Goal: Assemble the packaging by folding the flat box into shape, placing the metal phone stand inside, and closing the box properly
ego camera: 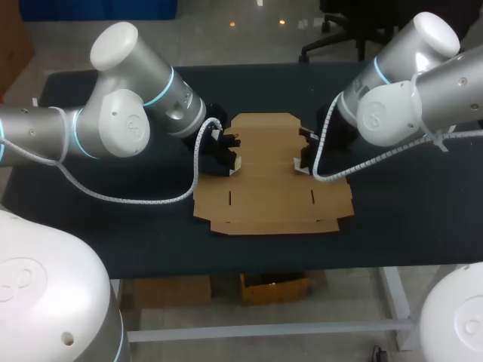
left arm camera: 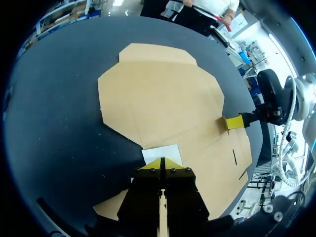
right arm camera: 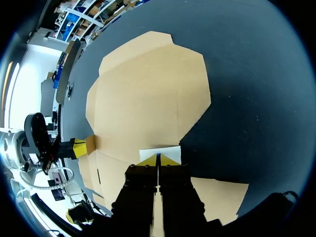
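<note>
The left pincer point(left arm camera: 162, 163) is clenched, its yellow tips together against a pale side flap point(left arm camera: 160, 152) on the left edge of the flat box point(ego camera: 268, 181). The right pincer point(right arm camera: 158, 160), also clenched, meets the matching flap point(right arm camera: 159, 152) on the right edge. Whether either tip sits under its flap or only touches it, I cannot tell. With nothing gripped, I judge that a tip could slide off its flap, or that one side could push harder and skid the sheet across the worktop point(ego camera: 407, 219). The box lies mid-worktop between the arms: plain brown card, unfolded, creased, with small slots near its front edge.
</note>
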You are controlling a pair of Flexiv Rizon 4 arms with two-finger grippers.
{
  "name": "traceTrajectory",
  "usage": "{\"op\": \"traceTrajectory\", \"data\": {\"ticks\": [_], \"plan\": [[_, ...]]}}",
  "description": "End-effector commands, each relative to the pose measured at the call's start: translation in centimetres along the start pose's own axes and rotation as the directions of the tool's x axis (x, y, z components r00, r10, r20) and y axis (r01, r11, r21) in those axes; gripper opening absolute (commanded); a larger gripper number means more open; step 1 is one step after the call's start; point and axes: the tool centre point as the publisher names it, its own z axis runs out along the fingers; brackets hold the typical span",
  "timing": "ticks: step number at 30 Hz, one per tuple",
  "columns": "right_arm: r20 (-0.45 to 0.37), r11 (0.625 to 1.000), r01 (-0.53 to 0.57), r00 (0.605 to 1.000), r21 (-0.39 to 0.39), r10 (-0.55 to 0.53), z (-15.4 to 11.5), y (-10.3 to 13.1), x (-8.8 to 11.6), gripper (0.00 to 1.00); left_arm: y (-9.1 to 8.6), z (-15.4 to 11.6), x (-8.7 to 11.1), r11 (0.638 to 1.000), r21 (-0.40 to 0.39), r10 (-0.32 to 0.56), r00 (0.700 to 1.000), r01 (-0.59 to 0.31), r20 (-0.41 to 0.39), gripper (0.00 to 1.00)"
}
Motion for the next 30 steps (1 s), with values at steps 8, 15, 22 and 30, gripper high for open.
{"op": "traceTrajectory", "data": {"ticks": [8, 15, 22, 30], "plan": [[0.014, 1.000, -0.004, 1.000, 0.021, 0.004, 0.6, 0.3, 0.1, 0.00, -0.6, 1.0, 0.2, 1.000, -0.012, 0.004, 1.000, -0.004, 0.001, 0.00], [0.002, 0.999, -0.004, 1.000, 0.040, 0.004, 1.2, 0.4, 0.0, 0.00, -1.0, 1.6, 0.2, 1.000, -0.025, 0.003, 1.000, -0.003, 0.006, 0.00], [0.004, 0.998, -0.009, 1.000, 0.054, 0.009, 1.7, 0.3, -0.2, 0.00, -1.2, 2.3, -0.1, 0.999, -0.041, -0.008, 1.000, 0.009, 0.009, 0.00], [0.006, 0.998, -0.023, 1.000, 0.063, 0.023, 1.9, -0.1, -0.7, 0.00, -1.2, 2.6, -0.3, 0.998, -0.051, -0.023, 0.999, 0.024, 0.023, 0.00]]}}
